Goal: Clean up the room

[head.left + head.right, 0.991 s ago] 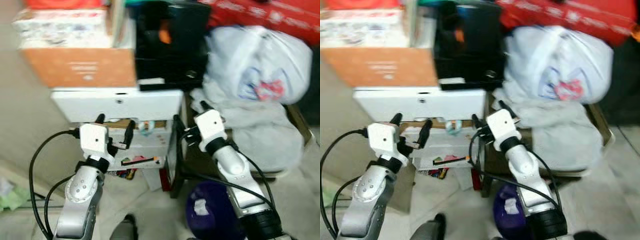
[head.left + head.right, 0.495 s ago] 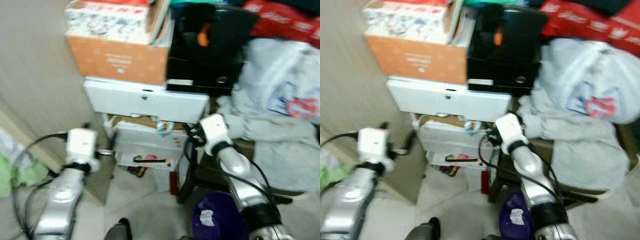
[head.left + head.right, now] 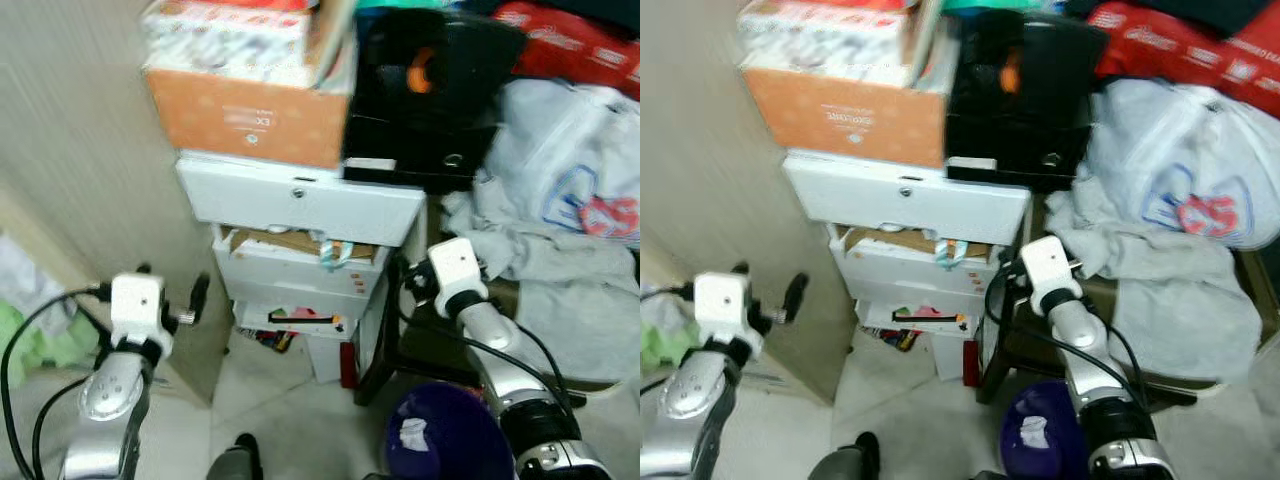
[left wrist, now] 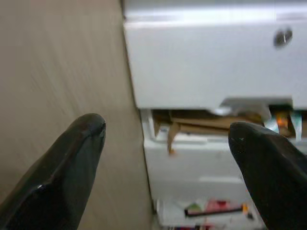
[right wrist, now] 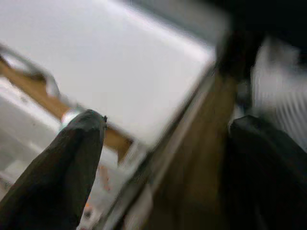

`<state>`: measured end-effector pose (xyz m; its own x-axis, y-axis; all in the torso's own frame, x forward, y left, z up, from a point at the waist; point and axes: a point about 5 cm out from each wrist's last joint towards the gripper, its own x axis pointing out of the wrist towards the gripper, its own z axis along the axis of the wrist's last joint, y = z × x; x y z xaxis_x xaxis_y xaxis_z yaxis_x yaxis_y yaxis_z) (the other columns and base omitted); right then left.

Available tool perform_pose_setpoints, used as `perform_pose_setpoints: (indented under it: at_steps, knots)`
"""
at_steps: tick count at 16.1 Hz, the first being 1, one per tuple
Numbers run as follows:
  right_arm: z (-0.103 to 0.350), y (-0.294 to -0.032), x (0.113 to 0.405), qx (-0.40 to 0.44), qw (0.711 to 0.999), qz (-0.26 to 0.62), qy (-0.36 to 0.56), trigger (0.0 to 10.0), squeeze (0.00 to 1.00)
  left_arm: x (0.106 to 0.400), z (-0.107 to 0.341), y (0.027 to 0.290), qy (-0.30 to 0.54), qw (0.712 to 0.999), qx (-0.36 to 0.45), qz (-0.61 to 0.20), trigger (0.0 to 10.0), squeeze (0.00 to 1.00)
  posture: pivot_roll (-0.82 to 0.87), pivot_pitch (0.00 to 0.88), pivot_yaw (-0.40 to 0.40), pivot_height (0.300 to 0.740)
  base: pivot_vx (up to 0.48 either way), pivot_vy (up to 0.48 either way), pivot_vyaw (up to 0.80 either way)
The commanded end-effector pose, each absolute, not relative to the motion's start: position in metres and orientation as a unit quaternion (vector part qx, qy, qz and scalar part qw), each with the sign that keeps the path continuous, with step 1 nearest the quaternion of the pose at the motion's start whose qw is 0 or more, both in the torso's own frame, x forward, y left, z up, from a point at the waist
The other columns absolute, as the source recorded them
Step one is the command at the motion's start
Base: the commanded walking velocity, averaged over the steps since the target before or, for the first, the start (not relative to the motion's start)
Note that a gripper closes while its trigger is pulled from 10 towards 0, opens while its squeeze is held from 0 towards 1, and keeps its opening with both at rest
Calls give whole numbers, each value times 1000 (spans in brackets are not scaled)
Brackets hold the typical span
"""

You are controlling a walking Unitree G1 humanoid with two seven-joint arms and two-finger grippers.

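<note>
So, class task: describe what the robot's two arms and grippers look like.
Both arms are silver with rounded jointed segments. Each ends in a white boxy wrist block, a black collar below it, and two long black fingers. Loose black cables loop beside the left gripper and right gripper.

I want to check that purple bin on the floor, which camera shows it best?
The left eye view shows the purple bin best: its rim and the white scrap inside are largely visible beside the right arm. The right eye view shows it more hidden by that arm.
</note>
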<state>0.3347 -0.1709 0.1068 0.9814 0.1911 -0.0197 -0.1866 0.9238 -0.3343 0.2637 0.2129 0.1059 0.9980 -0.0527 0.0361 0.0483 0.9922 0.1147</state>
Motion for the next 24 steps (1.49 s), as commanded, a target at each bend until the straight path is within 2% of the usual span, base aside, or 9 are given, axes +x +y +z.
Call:
perform_pose_setpoints:
  at_steps: [1, 6, 9, 13, 15, 24]
  knots:
    - [132, -168, 334, -164, 980, 92, -65, 10000, 0, 263, 122, 210, -59, 997, 47, -22, 10000, 0, 68, 168, -91, 740, 0, 0, 644]
    - [158, -161, 307, -160, 975, 95, -120, 10000, 0, 249, 148, 177, -106, 991, 15, -86, 10000, 0, 48, 172, -89, 740, 0, 0, 609]
    - [165, -172, 281, -155, 978, 82, -115, 10000, 0, 232, 154, 174, -107, 989, 23, -101, 10000, 0, 46, 177, -92, 740, 0, 0, 144]
    - [142, -194, 240, -168, 982, 73, -54, 10000, 0, 212, 143, 183, -77, 993, 27, -88, 10000, 0, 53, 177, -98, 740, 0, 0, 0]
    - [140, -194, 232, -166, 983, 67, -41, 10000, 0, 211, 144, 184, -70, 993, 27, -89, 10000, 0, 45, 174, -90, 740, 0, 0, 0]
    - [142, -184, 231, -158, 983, 85, -26, 10000, 0, 220, 149, 181, -72, 991, 31, -106, 10000, 0, 49, 144, -77, 740, 0, 0, 784]
